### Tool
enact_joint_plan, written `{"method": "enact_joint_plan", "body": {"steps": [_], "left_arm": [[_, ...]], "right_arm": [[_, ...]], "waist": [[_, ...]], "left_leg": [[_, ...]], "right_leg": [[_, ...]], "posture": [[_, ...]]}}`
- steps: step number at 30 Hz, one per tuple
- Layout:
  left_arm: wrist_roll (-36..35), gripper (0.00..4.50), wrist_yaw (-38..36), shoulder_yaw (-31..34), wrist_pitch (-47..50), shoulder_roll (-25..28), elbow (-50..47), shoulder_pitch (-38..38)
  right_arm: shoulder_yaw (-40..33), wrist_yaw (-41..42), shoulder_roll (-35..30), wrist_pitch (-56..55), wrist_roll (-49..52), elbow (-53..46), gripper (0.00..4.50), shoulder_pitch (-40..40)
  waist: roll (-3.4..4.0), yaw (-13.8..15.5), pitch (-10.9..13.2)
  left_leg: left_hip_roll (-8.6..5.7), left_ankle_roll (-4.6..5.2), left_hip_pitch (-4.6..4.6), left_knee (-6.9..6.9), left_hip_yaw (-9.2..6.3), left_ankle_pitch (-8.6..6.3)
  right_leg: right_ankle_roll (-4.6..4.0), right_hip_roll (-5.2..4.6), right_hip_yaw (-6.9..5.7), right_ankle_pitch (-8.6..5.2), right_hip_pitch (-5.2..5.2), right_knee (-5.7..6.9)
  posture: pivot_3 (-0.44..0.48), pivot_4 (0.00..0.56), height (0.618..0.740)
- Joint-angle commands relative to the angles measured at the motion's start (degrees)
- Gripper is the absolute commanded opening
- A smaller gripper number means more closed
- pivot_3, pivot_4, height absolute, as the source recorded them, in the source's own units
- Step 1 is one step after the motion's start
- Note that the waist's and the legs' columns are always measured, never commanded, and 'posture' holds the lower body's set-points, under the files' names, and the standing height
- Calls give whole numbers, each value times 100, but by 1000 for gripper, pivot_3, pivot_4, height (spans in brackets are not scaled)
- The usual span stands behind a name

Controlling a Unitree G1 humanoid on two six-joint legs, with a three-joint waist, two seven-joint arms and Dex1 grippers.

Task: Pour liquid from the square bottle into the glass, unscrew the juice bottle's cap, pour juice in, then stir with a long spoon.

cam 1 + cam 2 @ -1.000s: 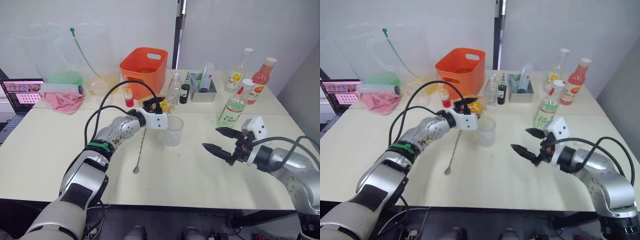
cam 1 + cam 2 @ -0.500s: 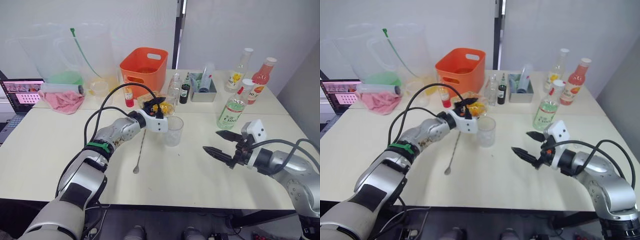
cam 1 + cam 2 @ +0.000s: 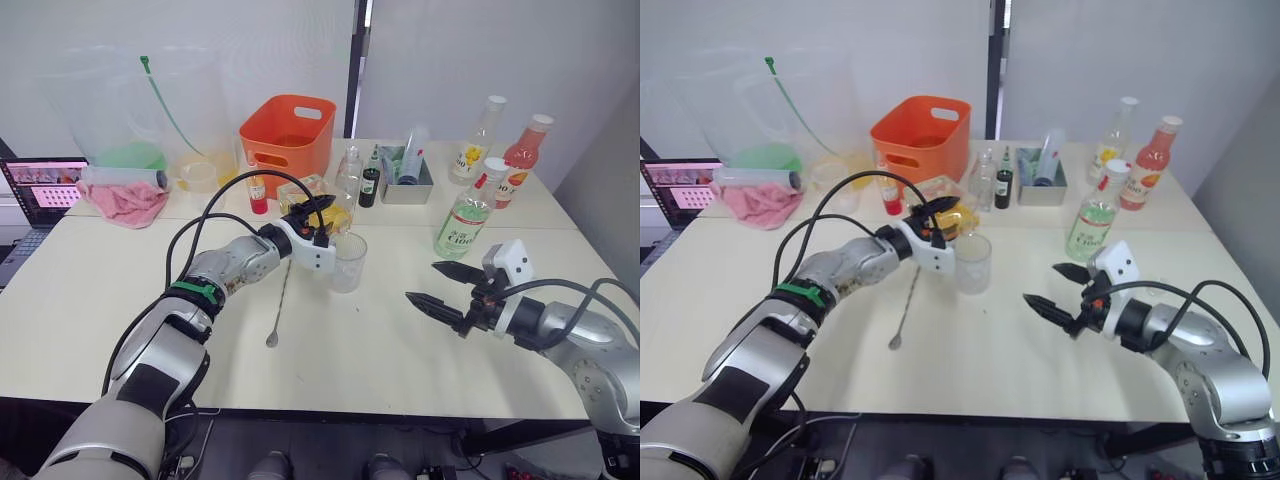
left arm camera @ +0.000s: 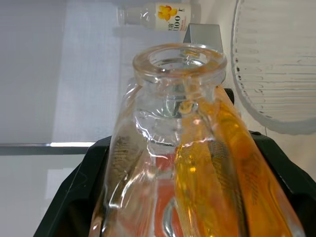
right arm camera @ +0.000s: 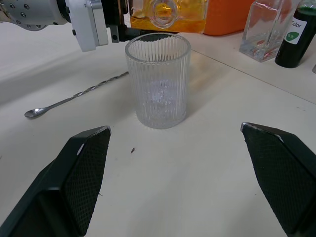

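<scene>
- The left gripper (image 3: 318, 222) pinched the square bottle (image 3: 316, 203), tipped on its side just behind the glass (image 3: 348, 262).
- The right gripper (image 3: 446, 285) hung spread wide above the table (image 3: 90, 290).

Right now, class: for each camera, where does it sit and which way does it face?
Left and right eye views: on the head, looking down over the table and both arms.
Left wrist view: along the left gripper, up the tilted square bottle.
Right wrist view: between the open right gripper fingers, toward the glass.
The glass shows in all.
</scene>
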Motion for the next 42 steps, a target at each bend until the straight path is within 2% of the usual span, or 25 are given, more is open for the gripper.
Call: {"method": "enact_joint_plan", "body": {"steps": [1, 11, 42], "left_arm": [[-30, 2808, 337, 139, 21, 91, -392, -406], [346, 2808, 594, -107, 53, 183, -586, -372], [806, 2808, 877, -138, 308, 243, -853, -467]], "right_arm": [[-76, 12, -16, -119, 20, -153, 4483, -47], [32, -6, 26, -134, -4, -145, 4483, -193], [94, 10, 41, -121, 5, -162, 4483, -191]], "waist": [[0, 3, 0], [0, 9, 0], [0, 0, 0]], "left_leg": [[0, 0, 0, 0, 0, 0], [-1, 0, -1, 2, 0, 0], [-1, 0, -2, 6, 0, 0]], "right_leg": [[0, 0, 0, 0, 0, 0], [0, -1, 0, 0, 0, 1], [0, -1, 0, 0, -1, 7]], "posture": [[0, 150, 740], [0, 150, 740], [0, 150, 740]]}}
